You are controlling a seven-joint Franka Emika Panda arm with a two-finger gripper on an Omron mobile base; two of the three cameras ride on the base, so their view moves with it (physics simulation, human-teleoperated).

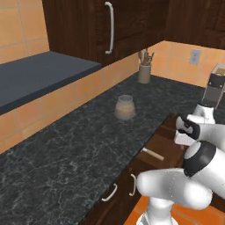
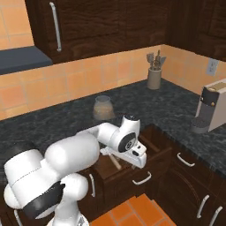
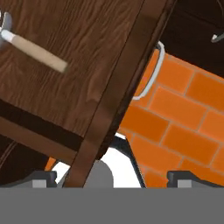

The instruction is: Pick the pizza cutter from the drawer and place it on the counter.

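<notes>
Pizza cutter (image 3: 37,51) lies flat on the floor of the open drawer (image 3: 78,78), tan handle toward the end effector, blade end at the hand view's far upper-left edge. End effector (image 3: 113,177) hangs over the drawer's front panel, jaws spread wide and empty; the tool sits ahead and to one side, not between the fingers. Drawer pulled out, presumably for top-down access. Worktop (image 1: 66,145) lies above and beyond, with bare room near a jar (image 1: 125,107).
</notes>
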